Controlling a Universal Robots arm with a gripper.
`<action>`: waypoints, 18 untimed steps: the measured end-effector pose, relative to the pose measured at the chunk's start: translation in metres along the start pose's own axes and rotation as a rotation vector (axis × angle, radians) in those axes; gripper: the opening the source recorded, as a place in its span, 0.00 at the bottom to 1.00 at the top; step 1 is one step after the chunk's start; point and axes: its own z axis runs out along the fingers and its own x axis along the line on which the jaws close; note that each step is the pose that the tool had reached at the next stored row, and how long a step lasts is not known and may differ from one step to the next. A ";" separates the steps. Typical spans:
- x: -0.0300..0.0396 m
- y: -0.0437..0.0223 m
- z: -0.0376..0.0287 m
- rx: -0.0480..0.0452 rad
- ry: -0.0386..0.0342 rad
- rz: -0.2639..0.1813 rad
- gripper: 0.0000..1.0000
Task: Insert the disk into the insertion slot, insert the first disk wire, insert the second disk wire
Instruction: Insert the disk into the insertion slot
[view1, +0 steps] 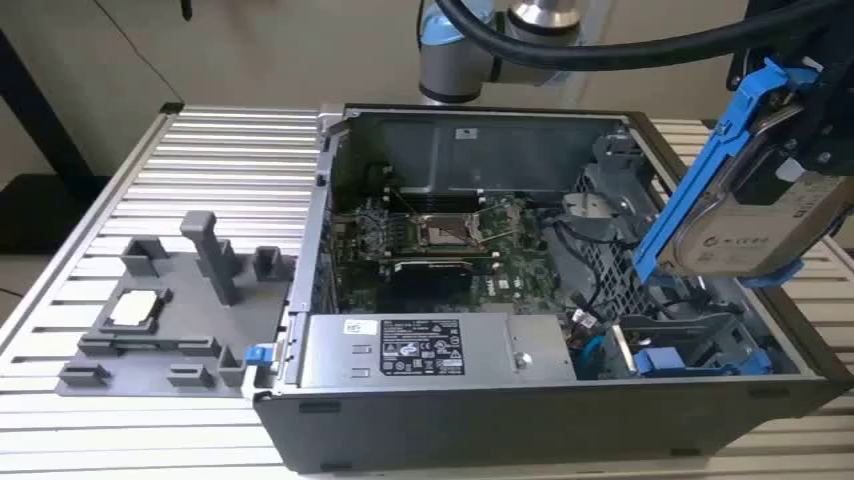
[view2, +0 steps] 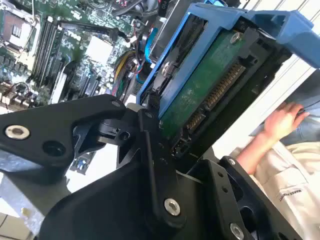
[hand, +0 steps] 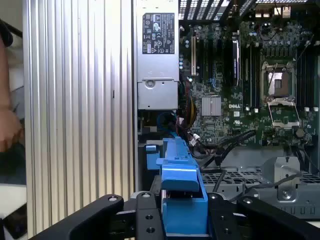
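Ribbed aluminium table (view1: 200, 140) bears open grey computer case (view1: 534, 420) | black gripper (hand: 184, 222), jaws pinching silver blue-framed hard drive (view1: 747, 235) | drive tilted above perforated grey metal bay (view1: 614, 245)

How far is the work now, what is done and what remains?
Nothing looks finished yet. In hand: the gripper has its jaws shut on the disk, held tilted in the air above the open case. Left: the insertion slot does not hold this disk, and the disk's connector is bare, so neither wire is plugged.
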 end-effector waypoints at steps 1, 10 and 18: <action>0.0000 0.0000 0.0000 0.0000 0.0000 0.000 0.33; 0.0000 -0.0001 0.0001 0.0000 0.0002 0.000 0.33; 0.0000 -0.0005 0.0076 0.0006 0.0000 0.000 0.33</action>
